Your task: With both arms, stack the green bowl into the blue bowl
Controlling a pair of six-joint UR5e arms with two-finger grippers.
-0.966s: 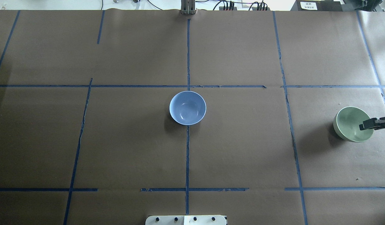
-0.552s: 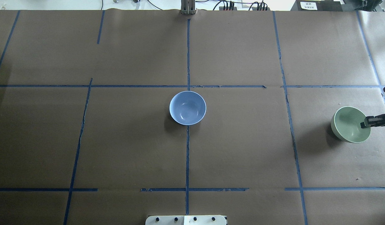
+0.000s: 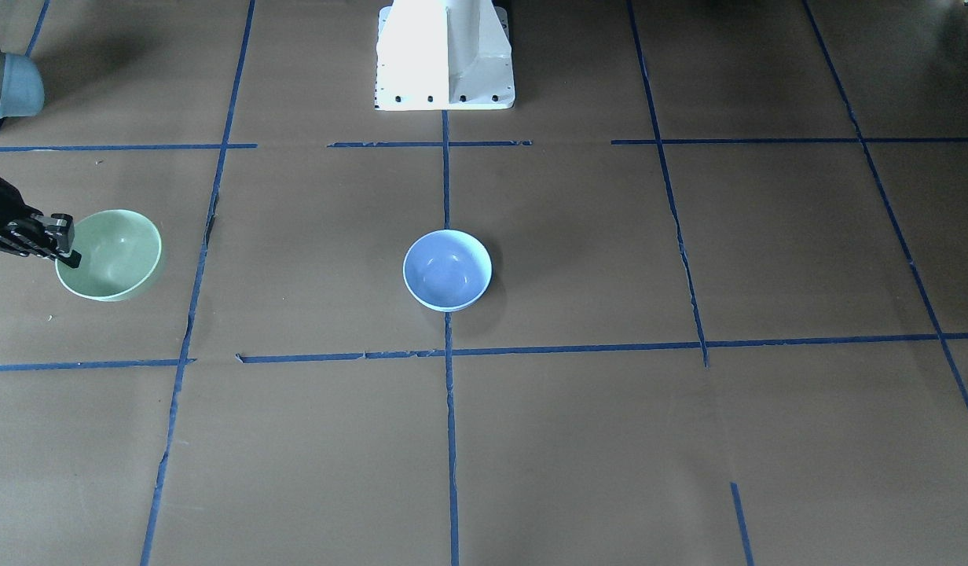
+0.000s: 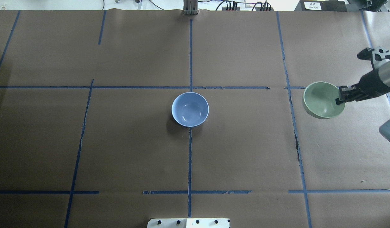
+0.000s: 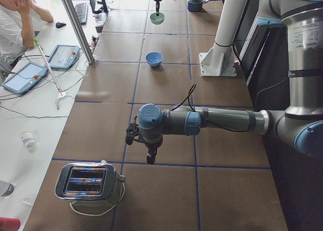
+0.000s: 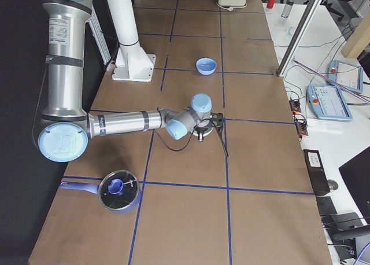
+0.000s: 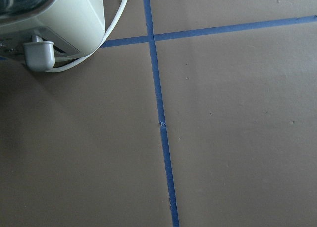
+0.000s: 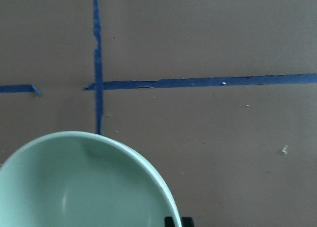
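Note:
The green bowl (image 4: 321,100) hangs tilted from my right gripper (image 4: 340,97), which is shut on its right rim and holds it a little above the table at the right. It also shows in the front-facing view (image 3: 115,253) and fills the lower left of the right wrist view (image 8: 84,187). The blue bowl (image 4: 190,109) stands upright and empty at the table's centre, well to the left of the green bowl. My left gripper (image 5: 150,158) shows only in the exterior left view, well above the table near a toaster. I cannot tell whether it is open or shut.
A chrome toaster (image 5: 88,180) with a white cord stands near the left arm and shows in the left wrist view (image 7: 49,19). A blue lidded pot (image 6: 118,190) sits at the table's right end. The white pedestal (image 3: 445,55) stands at the robot's edge.
My right gripper has lifted the green bowl and carried it left and away from the robot, closer to the blue bowl. The blue bowl has not moved.

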